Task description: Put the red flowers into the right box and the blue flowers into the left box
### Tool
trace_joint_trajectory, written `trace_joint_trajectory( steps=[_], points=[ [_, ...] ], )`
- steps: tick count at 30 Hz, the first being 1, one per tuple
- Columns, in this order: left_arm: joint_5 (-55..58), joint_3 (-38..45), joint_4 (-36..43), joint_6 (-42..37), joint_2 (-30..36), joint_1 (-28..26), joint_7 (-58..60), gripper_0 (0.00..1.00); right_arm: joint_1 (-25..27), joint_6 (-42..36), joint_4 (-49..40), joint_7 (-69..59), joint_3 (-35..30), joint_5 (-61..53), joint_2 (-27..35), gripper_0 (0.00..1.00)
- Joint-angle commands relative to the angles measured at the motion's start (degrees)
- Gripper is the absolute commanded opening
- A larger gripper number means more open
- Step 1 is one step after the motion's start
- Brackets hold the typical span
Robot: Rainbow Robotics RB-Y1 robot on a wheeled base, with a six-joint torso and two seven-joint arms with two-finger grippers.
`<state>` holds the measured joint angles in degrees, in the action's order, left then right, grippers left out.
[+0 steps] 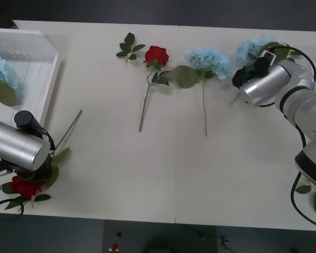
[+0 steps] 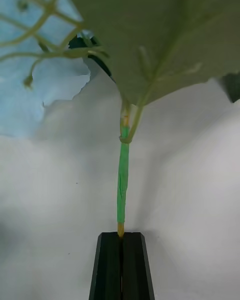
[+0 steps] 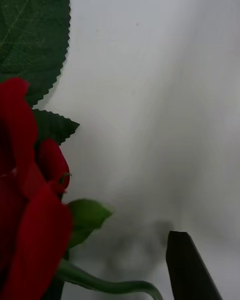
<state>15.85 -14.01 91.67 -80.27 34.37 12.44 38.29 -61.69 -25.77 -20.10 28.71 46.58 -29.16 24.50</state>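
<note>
Beside the left box [image 1: 51, 68], at the table's near corner: left gripper [image 3: 120, 290] over a red rose [image 1: 24, 187], one black finger [image 3: 192, 270] beside the bloom, jaws apart around the stem. Far across from that box: right gripper [image 2: 121, 266] clamped tight on the stem of a blue hydrangea [image 1: 251, 49]. Pick-up step on both sides. Next, probably: close on the rose and lift.
</note>
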Motion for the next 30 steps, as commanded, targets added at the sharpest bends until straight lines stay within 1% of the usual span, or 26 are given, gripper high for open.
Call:
trace_joint_trajectory(
  steps=[1,3,6,9,12,16,21,24,26,30],
  points=[
    [-0.56,0.92,-0.7,0.11,-0.44,-0.58,-2.26,0.0,0.07,-2.27,-3.28,2.41,1.23,1.65,0.02,0.0],
    [-0.56,1.0,-0.7,0.11,-0.36,-0.49,-2.52,0.0,0.69,-3.33,-5.21,2.85,1.76,1.65,0.9,0.0],
    [-0.38,1.0,-0.7,0.03,-0.36,-0.49,-2.78,0.0,2.54,-6.58,-10.57,6.54,2.64,0.77,3.71,0.0],
    [-0.3,1.09,0.09,0.03,-0.36,-0.49,-2.78,0.0,4.38,-9.57,-16.02,10.49,2.64,-2.57,6.79,0.0],
    [1.02,2.15,1.67,-0.5,-0.36,-0.49,-2.52,0.0,7.11,-12.82,-24.37,14.45,2.64,-6.97,11.8,0.0],
    [3.04,4.69,5.36,-3.49,-0.36,-0.49,-2.87,0.0,10.27,-16.77,-34.83,17.08,2.29,-12.42,18.56,0.0],
    [3.31,6.54,10.81,-9.38,0.17,0.56,-3.84,0.0,13.08,-19.06,-44.23,17.17,1.85,-17.69,25.68,0.0],
    [2.96,6.63,13.89,-12.63,0.96,2.59,-4.81,0.0,14.75,-19.76,-49.24,17.52,1.85,-20.77,30.17,0.0],
    [2.52,6.98,15.29,-13.07,1.23,3.55,-5.33,0.0,15.89,-20.11,-51.88,17.87,1.85,-21.91,32.19,0.0],
    [1.11,8.83,18.55,-13.6,1.66,4.52,-10.87,0.0,19.15,-20.2,-58.12,18.84,1.85,-23.32,36.23,0.0]
  ],
)
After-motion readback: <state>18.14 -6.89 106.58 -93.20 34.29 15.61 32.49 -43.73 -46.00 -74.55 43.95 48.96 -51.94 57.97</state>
